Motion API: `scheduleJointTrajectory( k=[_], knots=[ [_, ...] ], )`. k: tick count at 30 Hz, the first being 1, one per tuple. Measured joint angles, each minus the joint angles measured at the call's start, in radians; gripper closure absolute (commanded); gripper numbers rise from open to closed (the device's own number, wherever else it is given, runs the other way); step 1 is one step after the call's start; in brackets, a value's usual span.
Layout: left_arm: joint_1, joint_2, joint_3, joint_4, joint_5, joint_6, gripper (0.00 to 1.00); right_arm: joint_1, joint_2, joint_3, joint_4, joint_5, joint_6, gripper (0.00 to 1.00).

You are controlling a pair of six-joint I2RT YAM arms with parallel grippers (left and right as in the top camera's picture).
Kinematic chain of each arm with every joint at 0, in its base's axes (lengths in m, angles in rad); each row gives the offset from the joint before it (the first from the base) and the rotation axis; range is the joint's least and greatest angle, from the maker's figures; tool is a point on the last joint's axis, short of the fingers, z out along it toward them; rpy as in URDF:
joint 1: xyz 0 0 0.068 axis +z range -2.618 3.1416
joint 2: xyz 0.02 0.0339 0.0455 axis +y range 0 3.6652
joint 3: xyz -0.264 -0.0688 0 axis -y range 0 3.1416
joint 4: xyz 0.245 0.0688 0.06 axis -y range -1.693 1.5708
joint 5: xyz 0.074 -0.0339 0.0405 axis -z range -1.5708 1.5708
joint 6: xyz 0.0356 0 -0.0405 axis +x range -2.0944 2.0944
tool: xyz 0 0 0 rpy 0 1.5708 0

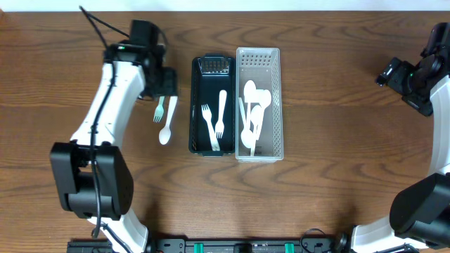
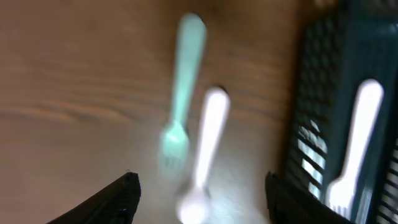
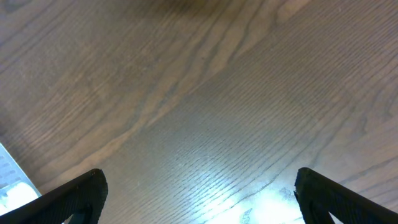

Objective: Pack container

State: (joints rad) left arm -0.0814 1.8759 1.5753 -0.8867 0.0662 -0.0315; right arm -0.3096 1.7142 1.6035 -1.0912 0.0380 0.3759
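Observation:
A black tray [image 1: 197,105] holds two white forks [image 1: 220,112]. A white tray [image 1: 276,105] beside it holds several white spoons [image 1: 251,116]. On the table left of the black tray lie a pale green fork [image 1: 159,109] and a white spoon [image 1: 166,124]. My left gripper [image 1: 163,86] hovers over their handle ends, open and empty. In the left wrist view the green fork [image 2: 180,93] and white spoon [image 2: 205,149] lie between the fingers [image 2: 202,199], blurred. My right gripper [image 1: 401,76] is open and empty at the far right, over bare wood [image 3: 199,124].
The black tray's mesh wall [image 2: 311,124] is close to my left gripper's right finger. A corner of the white tray [image 3: 9,174] shows in the right wrist view. Both arm bases stand at the table's front edge.

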Motion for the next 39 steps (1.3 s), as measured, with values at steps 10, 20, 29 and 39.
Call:
scheduleJointTrajectory(
  k=[10, 20, 29, 39],
  knots=[
    [0.055, 0.155, 0.000, 0.118, -0.017, 0.196, 0.38, 0.000, 0.000, 0.000, 0.000, 0.000, 0.000, 0.01],
    [0.055, 0.251, -0.005, 0.150, -0.018, 0.286, 0.46, 0.000, 0.000, 0.000, 0.000, 0.000, 0.000, 0.01],
    [0.055, 0.294, -0.004, 0.148, -0.018, 0.298, 0.51, 0.000, 0.000, 0.000, 0.000, 0.000, 0.000, 0.01],
    [0.055, 0.294, -0.004, 0.147, -0.018, 0.300, 0.75, 0.000, 0.000, 0.000, 0.000, 0.000, 0.000, 0.01]
  ],
)
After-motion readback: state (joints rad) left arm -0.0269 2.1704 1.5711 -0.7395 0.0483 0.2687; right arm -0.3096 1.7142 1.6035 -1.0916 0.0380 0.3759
